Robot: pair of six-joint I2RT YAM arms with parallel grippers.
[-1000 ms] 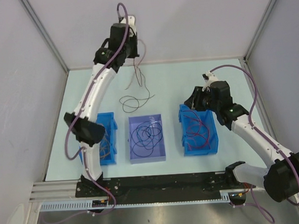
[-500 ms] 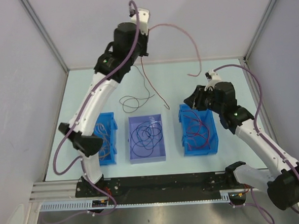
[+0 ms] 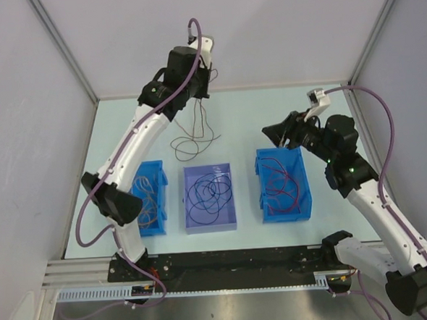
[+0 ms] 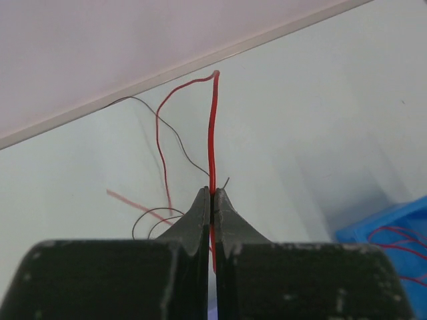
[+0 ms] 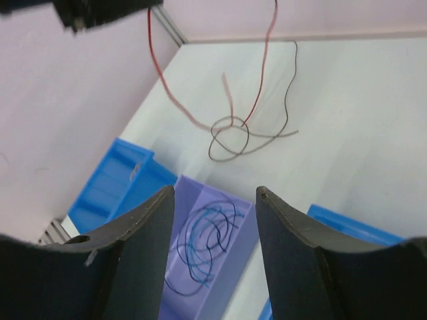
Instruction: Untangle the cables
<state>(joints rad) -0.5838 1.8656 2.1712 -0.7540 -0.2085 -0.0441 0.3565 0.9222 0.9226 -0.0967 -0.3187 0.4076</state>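
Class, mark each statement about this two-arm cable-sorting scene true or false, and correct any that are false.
1. The left gripper is shut on a thin red wire. True.
2. The right gripper grips a dark wire. False: its jaws are open and empty.
3. The lavender plastic middle bin holds dark navy wire loops. True.
4. The loose wire tangle lies inside the lavender bin. False: it lies on the pale table, beyond that bin.
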